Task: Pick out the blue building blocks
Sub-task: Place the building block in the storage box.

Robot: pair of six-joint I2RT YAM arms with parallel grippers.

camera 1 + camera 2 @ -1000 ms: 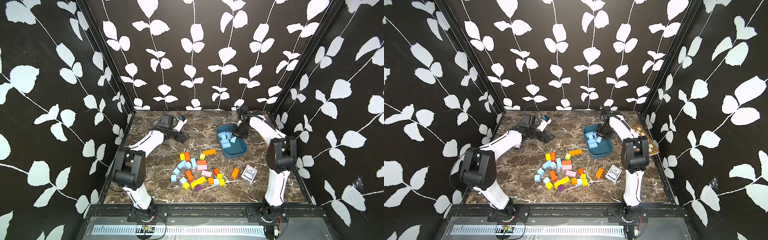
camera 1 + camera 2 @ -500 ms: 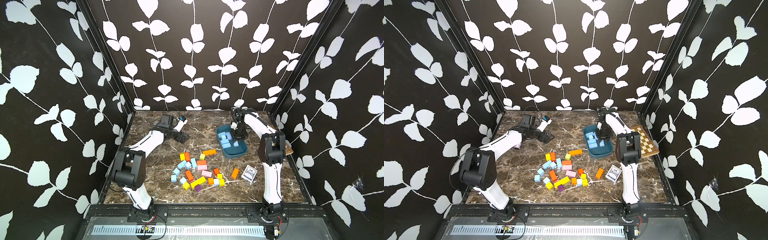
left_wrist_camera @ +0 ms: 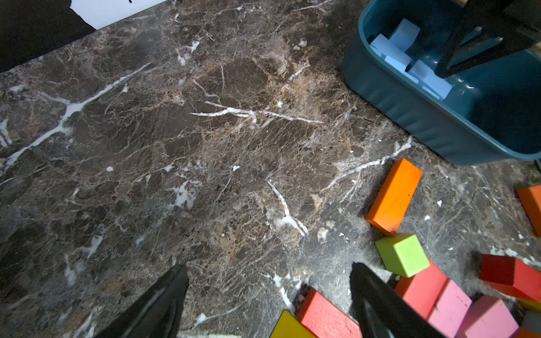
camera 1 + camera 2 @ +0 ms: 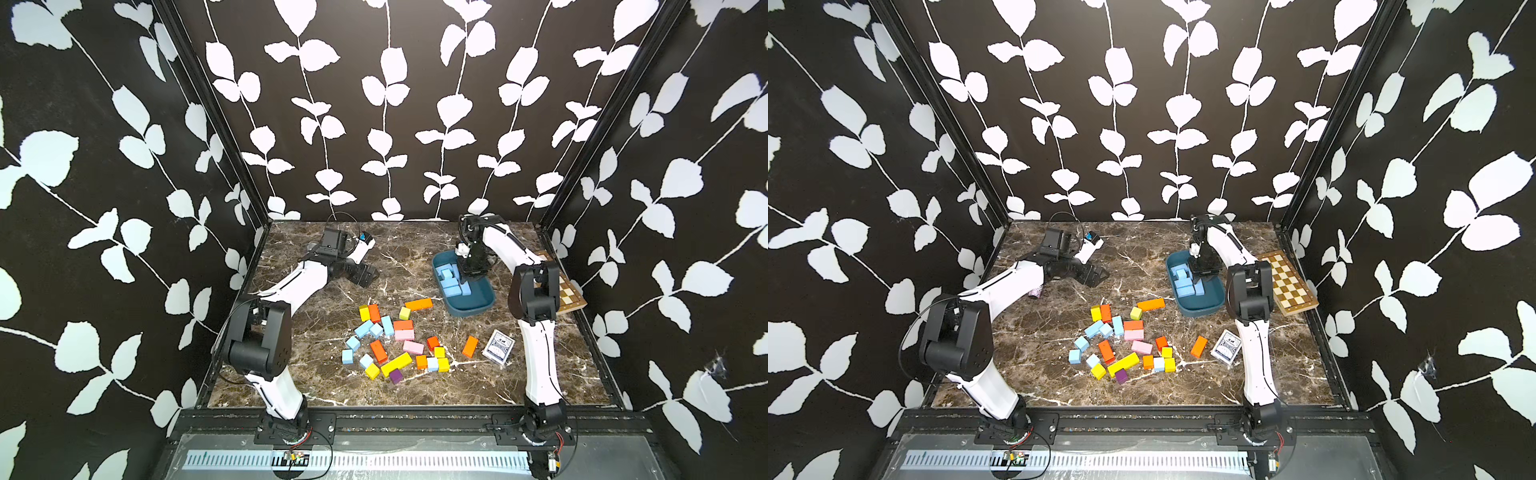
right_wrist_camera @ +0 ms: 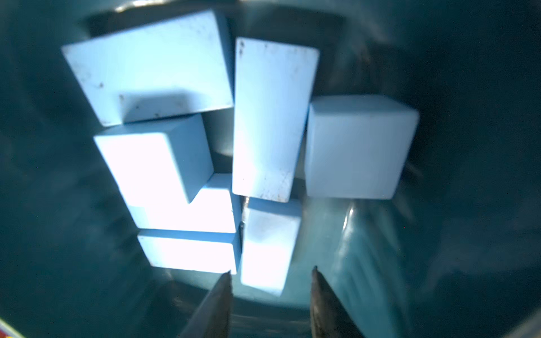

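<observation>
A brown marble tabletop (image 4: 316,374) veined in white is lining the floor of the cell, and black wallpaper with white leaf vines (image 4: 374,124) is closing it in on three sides. A dark teal tray (image 4: 478,305) is sitting toward the back of the marble. A cluster of light blue building blocks (image 4: 451,280) is lying inside it, packed against its far end. More blue blocks (image 4: 363,328) are lying mixed with orange, yellow, pink and purple ones in a loose pile (image 4: 1133,332) in front of the tray. The right gripper (image 5: 271,273) is pointing down into the tray with its jaws narrowly parted on either side of one blue block, not squeezing it. The left gripper (image 3: 268,267) is hovering over bare marble well to the tray's left, its jaws spread wide and holding nothing. A chessboard (image 4: 1287,282) is lying just to the right of the tray. A blue-backed card box (image 4: 498,347) is resting in front of the tray, its print too small to read.
</observation>
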